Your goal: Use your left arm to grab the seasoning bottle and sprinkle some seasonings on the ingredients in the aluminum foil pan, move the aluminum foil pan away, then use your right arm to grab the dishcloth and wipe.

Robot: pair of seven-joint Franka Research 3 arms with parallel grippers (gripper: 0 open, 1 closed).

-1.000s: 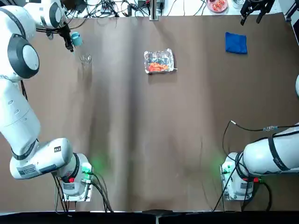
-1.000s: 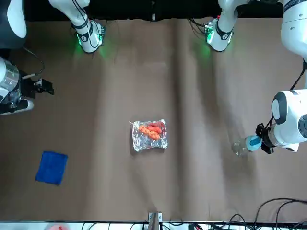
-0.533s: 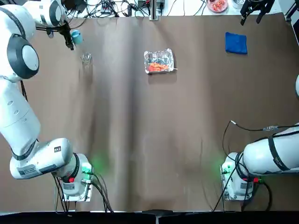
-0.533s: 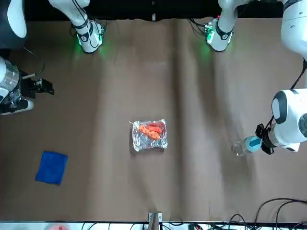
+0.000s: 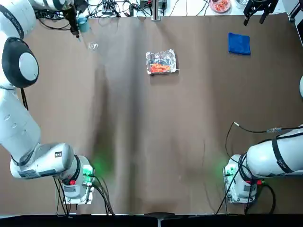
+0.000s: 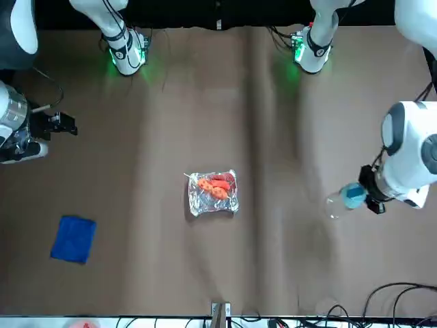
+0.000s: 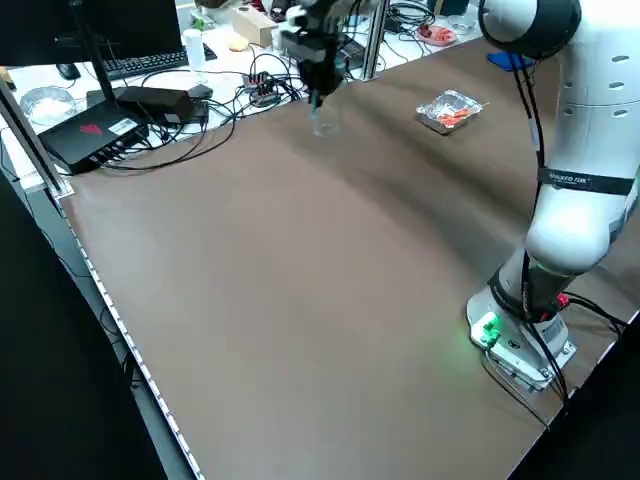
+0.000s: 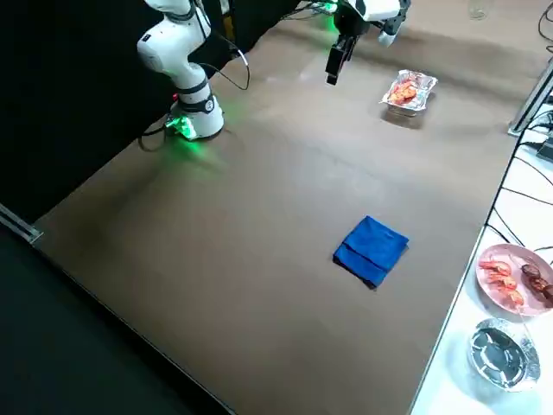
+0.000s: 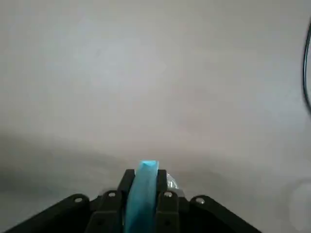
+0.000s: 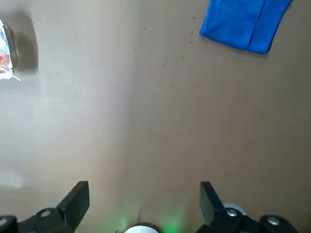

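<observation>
Brown table [image 5: 156, 142] takes up most of the shot. Left gripper [image 5: 75, 23] is up at the far left corner, clamped on the bottle [image 6: 345, 197] by its blue cap, lifted off the table. Right gripper [image 10: 143, 194] hangs spread wide near the cloth [image 5: 239, 43]. Foil pan [image 5: 161, 62] sits mid-table, well apart from both.

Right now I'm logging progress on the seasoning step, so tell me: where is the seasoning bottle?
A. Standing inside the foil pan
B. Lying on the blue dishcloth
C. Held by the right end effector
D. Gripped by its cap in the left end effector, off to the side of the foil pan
D: the left end effector clamps the seasoning bottle at its blue cap, well clear of the aluminum foil pan.
</observation>
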